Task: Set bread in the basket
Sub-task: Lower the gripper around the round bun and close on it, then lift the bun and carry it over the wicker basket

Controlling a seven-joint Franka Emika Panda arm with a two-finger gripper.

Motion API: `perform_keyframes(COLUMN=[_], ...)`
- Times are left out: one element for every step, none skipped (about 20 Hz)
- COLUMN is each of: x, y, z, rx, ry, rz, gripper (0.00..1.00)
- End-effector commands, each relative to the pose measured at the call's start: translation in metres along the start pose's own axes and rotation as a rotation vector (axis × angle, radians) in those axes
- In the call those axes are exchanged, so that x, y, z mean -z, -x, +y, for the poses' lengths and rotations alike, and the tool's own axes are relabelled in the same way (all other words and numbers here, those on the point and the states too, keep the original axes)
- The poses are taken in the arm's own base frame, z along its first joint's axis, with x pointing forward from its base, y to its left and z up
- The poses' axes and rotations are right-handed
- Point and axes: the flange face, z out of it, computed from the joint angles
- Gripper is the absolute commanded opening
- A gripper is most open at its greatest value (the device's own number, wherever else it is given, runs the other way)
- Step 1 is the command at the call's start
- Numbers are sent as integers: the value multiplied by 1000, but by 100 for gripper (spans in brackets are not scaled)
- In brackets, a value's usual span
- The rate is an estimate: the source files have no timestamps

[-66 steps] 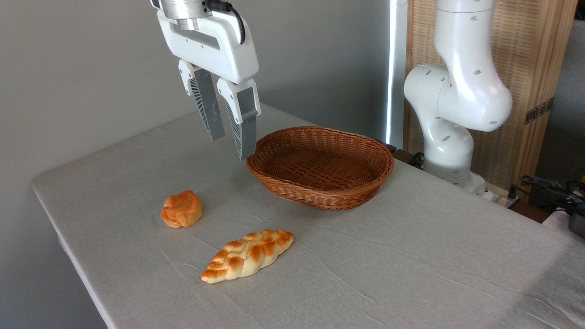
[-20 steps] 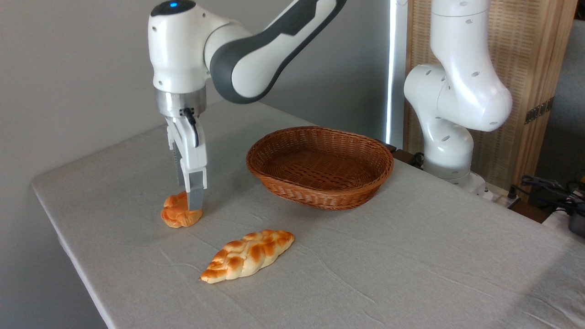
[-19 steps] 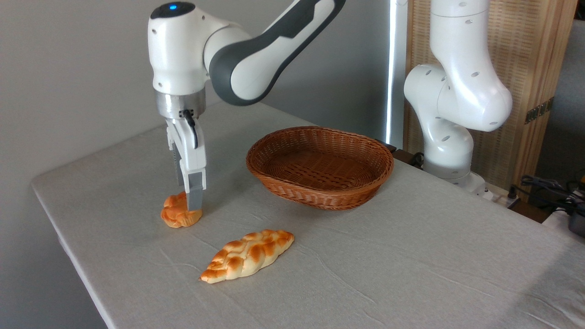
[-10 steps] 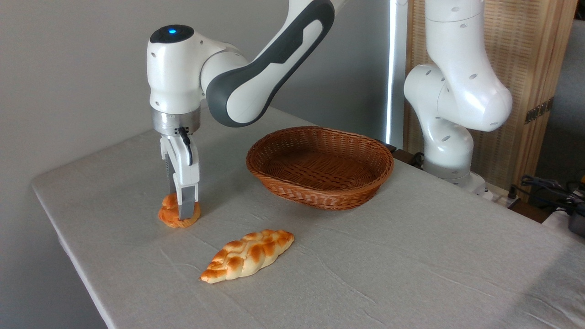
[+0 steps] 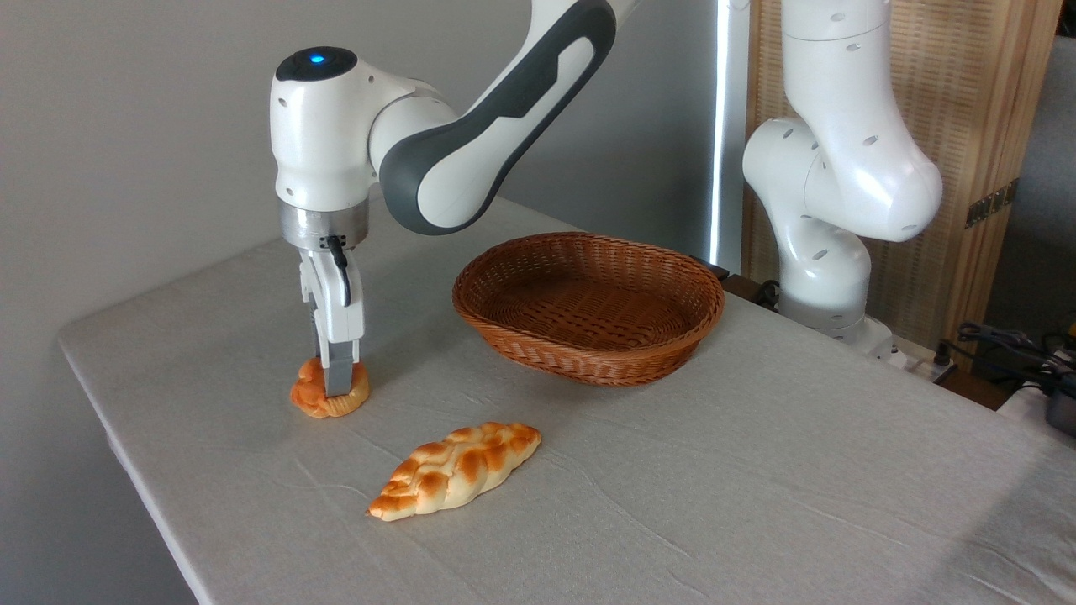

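Here you see the table [image 5: 756, 470], the largest thing, covered with a pale grey cloth that has soft wrinkles and a fine woven grain. Over its left part reaches the white and dark grey arm [image 5: 471, 109], smooth and glossy, with a blue light on top of the wrist joint. Next in size is the basket [image 5: 588, 307], oval and shallow, woven of reddish-brown wicker with a braided rim; it stands near the back edge of the table and you can see its bare woven floor. In front, nearer to you, lies the braided loaf [image 5: 454, 469], long, golden and cream, with a shiny plaited surface. The gripper [image 5: 334, 388] points straight down, and you look at it from the side, so one finger [image 5: 339, 370] hides the other. The jaws stand narrow and pressed into the bread [image 5: 313, 397], a small round orange-golden bun with a lobed top. The bread sits on the cloth, well apart from the basket, to its left.
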Motion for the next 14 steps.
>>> perform_keyframes(x=[-4,-4,-4,-4,-4,-4,-4,-4,-4,-4,-5,-5,-5,-5], y=[0,0,0,0,0,0,0,0,0,0,0,1,0,0], z=[-3,-2,-2,-2,-2,-2,-2,-2,-2,-1,-1,-2,0,-1], rx=[-7,-9,-9,-9,-9,-9,-7,-9,-9,-9,-10,-9,-12,-10], ry=[7,8,9,9,9,10,9,10,10,12,13,14,16,15], rz=[22,22,21,21,21,20,20,20,20,18,17,16,15,15], gripper=[39,39,39,39,39,39,39,39,39,39,39,39,39,39])
